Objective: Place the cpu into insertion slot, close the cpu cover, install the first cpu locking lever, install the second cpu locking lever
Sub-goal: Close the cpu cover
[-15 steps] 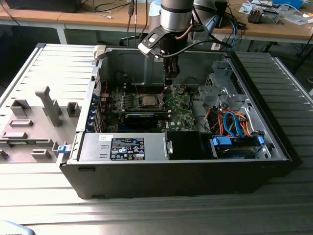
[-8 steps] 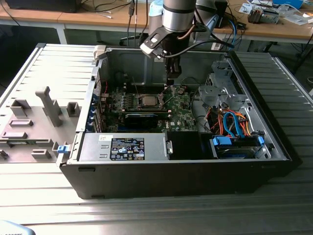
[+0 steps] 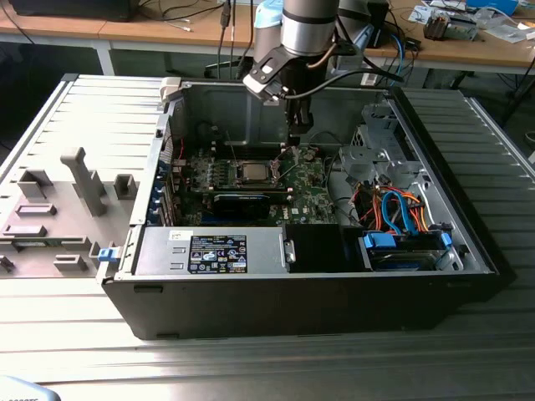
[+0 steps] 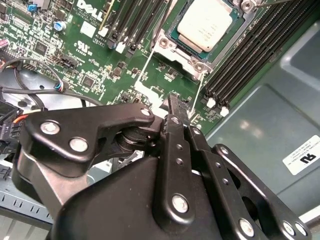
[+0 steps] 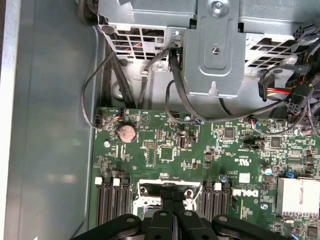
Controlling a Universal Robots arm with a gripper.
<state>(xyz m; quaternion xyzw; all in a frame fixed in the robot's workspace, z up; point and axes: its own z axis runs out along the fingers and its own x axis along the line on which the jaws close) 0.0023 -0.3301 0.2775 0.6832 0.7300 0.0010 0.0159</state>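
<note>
Silver-grey cpu [image 4: 205,25], partly cut off, beyond black fingers [image 4: 174,109] pressed together

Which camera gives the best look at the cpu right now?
The second wrist view: the cpu sits close, its silver top plain inside the cpu cover. The exterior view shows it small on the motherboard. In the first wrist view the gripper crosses the socket.

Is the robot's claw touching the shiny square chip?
Apart. In the second wrist view the gripper ends over the green board, and the rim of the cpu cover lies between it and the cpu.
</note>
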